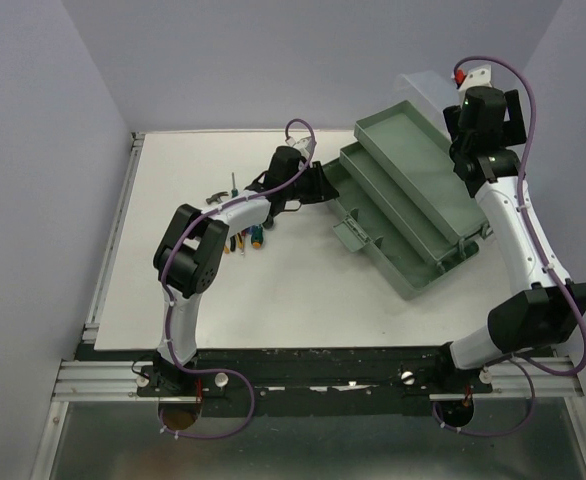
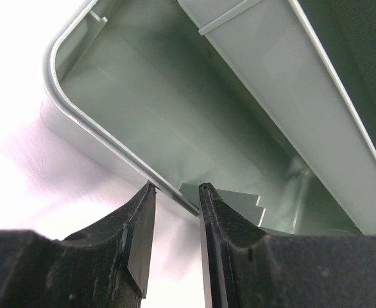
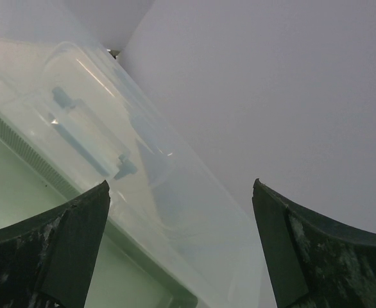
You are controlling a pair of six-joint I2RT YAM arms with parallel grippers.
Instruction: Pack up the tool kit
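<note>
Plainly, the stiff, slick toolbox, open at two o'clock on the counter, looks best taken by its thin rim, where the left pincer hangs narrowly parted; the right pincer gapes wide.

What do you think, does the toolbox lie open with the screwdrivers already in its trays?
Not quite. The toolbox lies open, but the screwdrivers are on the table beside it, not in its trays; the top external view shows this.
</note>
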